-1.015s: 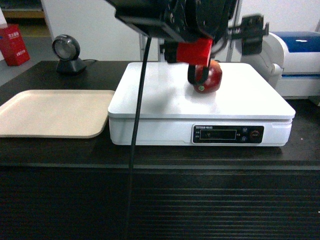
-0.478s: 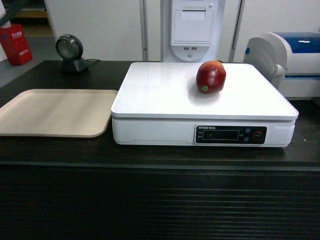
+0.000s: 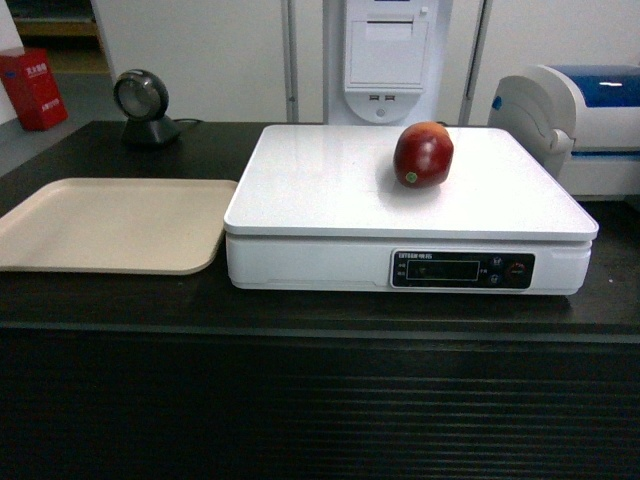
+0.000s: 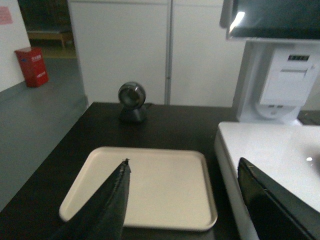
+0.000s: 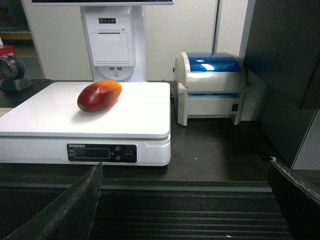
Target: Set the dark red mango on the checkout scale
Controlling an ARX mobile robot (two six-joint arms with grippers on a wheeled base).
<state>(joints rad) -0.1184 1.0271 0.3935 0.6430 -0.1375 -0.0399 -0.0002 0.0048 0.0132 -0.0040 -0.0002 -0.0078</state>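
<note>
The dark red mango lies free on the white scale, toward its back right part. The scale stands on the black checkout counter with its ribbed front. No arm shows in the head view. My left gripper is partly open, pulled back in front of the beige tray, with the scale's corner at its right finger. My right gripper is open and empty, pulled back in front of the counter edge, well apart from the mango.
A beige tray lies left of the scale. A round black scanner stands at the back left. A white and blue printer sits right of the scale. A white terminal stands behind it.
Two seconds ago a gripper was over the scale at the mango. It has since left the head view, and the mango lies free on the scale in the same spot.
</note>
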